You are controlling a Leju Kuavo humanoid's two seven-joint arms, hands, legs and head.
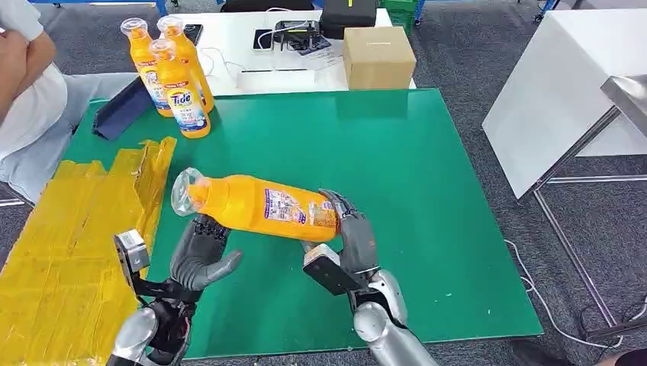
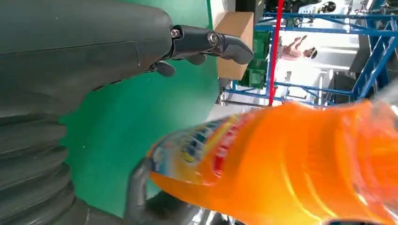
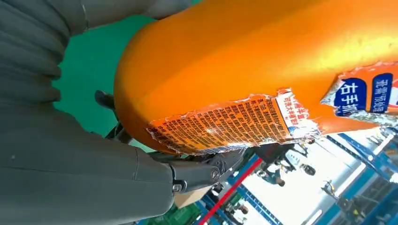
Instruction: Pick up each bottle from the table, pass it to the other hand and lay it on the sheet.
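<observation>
Bottle point(image 1: 259, 208) lies sideways above the green table point(image 1: 427, 198), its base gripped in the right hand's point(image 1: 352, 242) fingers point(image 1: 341, 204). Left hand point(image 1: 201, 255), fingers spread, cups beneath its neck beside the yellow sheet point(image 1: 69, 244).

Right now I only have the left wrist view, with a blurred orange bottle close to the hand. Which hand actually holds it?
Observer: The right hand grips the orange detergent bottle at its base end, and the bottle lies level above the green table.
Operator: Where is the left hand along the bottle?
Observer: The left hand sits under the cap end with its fingers apart. I cannot tell whether it touches.
Operator: How many remain?
Observer: Three Tide bottles stand at the table's far left corner. The yellow sheet bears none.
</observation>
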